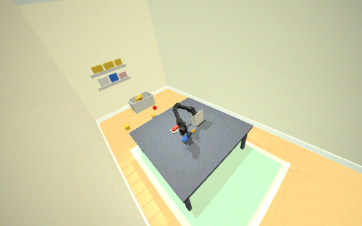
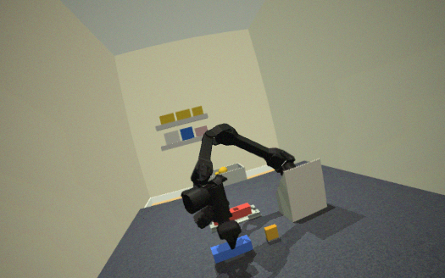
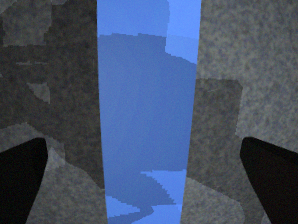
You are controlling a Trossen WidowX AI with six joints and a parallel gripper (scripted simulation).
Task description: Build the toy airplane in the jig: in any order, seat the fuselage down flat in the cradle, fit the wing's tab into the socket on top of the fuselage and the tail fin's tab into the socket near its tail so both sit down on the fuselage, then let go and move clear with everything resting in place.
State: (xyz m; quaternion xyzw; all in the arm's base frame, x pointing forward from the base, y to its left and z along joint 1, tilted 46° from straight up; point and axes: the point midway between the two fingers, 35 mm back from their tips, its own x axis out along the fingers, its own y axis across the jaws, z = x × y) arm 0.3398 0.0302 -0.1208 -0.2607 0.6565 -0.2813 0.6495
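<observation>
The red fuselage [image 1: 175, 128] [image 2: 242, 210] lies lengthwise in the pale cradle [image 2: 253, 214]; the arm hides part of both in the exterior view. The blue wing [image 1: 185, 139] [image 2: 219, 254] [image 3: 145, 90] lies on the table in front of the cradle. The small orange tail fin [image 1: 194, 131] [image 2: 271, 233] stands on the table beside the wing, toward the pale panel. My gripper [image 1: 188, 135] [image 2: 232, 245] [image 3: 146, 148] is open and empty, low over the wing. In the wrist view the wing runs between the two fingers, with a gap on each side. The wing's tab is not visible.
An upright pale panel [image 1: 197, 118] [image 2: 306, 191] stands on the dark table [image 1: 166, 162] beside the arm, right of the cradle. A grey bin [image 1: 143, 104] with yellow things in it and a few loose blocks are on the floor beyond the table.
</observation>
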